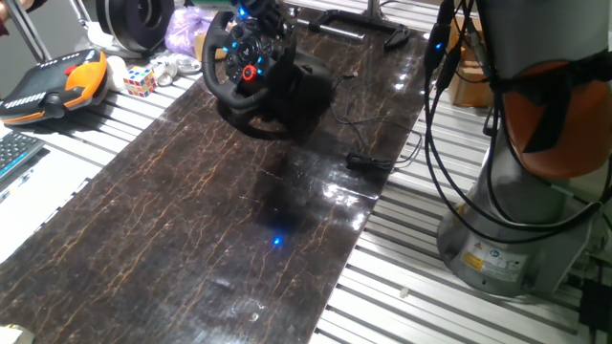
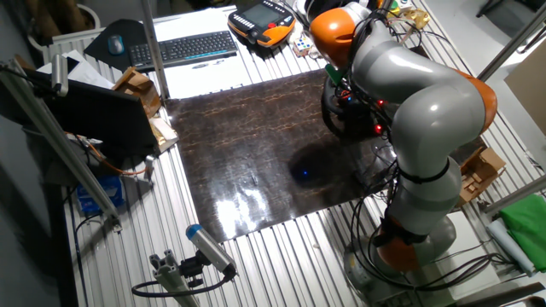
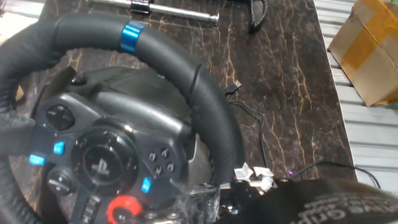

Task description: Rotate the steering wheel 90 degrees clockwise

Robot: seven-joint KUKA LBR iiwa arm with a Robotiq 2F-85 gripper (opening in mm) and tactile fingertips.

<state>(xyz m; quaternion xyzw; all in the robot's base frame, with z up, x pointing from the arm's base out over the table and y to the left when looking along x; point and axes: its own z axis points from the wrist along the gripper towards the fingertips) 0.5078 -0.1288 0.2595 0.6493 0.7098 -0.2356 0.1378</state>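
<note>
The steering wheel [image 1: 239, 72] stands on its black base at the far end of the dark mat [image 1: 220, 220]. It is black with a thick rim. In the hand view its rim [image 3: 186, 68] carries a blue stripe, and the hub shows small buttons and the red knob [image 3: 124, 208]. My gripper [image 1: 258, 19], lit blue, is right at the wheel's top rim. In the hand view one dark finger [image 3: 329, 202] shows at the bottom right. The fingers are shut and do not clamp the wheel. In the other fixed view my arm covers most of the wheel [image 2: 339, 119].
A black cable with a plug [image 1: 368, 162] lies on the mat to the right of the wheel. A Rubik's cube [image 1: 140, 80], an orange pendant [image 1: 57, 86] and a black spool [image 1: 139, 24] lie to the left. A metal bar [image 3: 180, 11] and a cardboard box [image 3: 373, 50] lie beyond. My base [image 1: 516, 220] stands at the right.
</note>
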